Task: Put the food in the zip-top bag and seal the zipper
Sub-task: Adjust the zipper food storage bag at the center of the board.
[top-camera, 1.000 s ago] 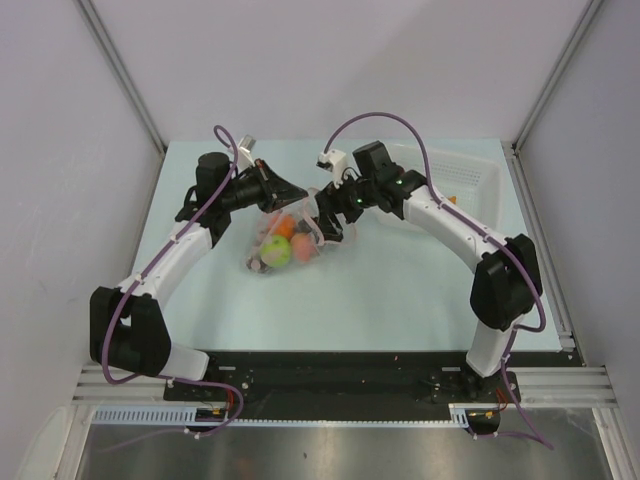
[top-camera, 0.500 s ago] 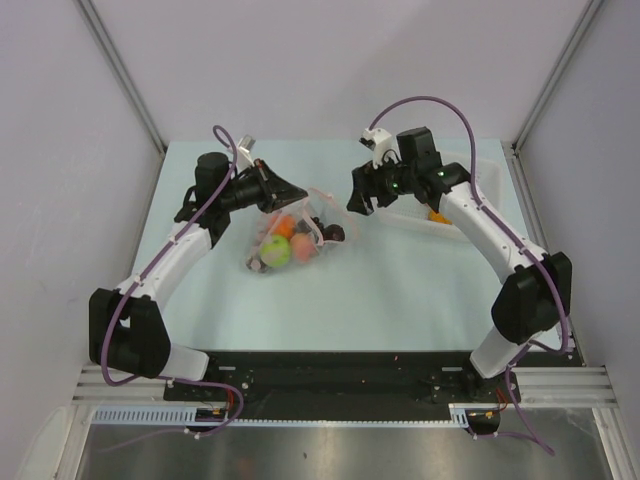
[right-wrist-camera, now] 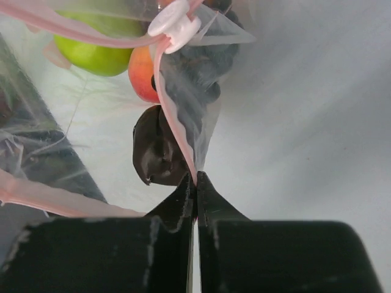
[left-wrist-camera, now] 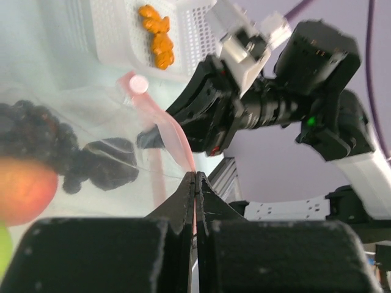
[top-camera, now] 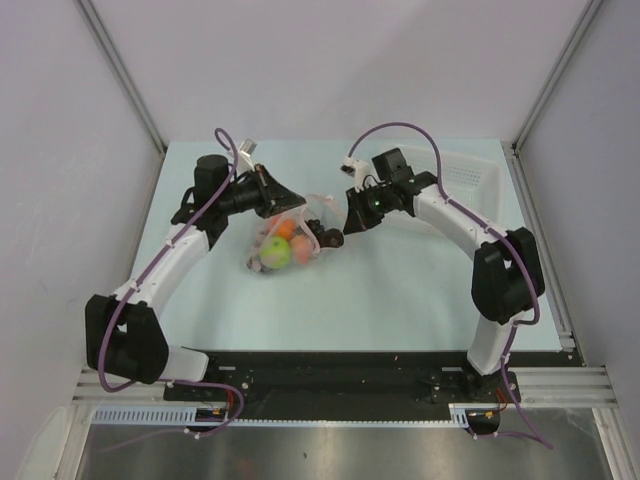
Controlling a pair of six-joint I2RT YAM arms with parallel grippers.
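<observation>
On the table [top-camera: 400, 290], left gripper [left-wrist-camera: 195, 176] and right gripper [right-wrist-camera: 195, 177] each pinch the bag's [right-wrist-camera: 211, 122] zipper [left-wrist-camera: 171, 131]; food [top-camera: 277, 250] sits inside.

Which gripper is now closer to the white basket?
Right. The right gripper pinches the edge of the zip-top bag on the side towards the white basket. The left gripper holds the bag's opposite side, farther from the basket.

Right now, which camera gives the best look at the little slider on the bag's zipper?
The right wrist view: the slider is large and sharp, riding the pink zipper. The left wrist view shows it smaller and blurred near the basket. In the top view it is too small to pick out.
</observation>
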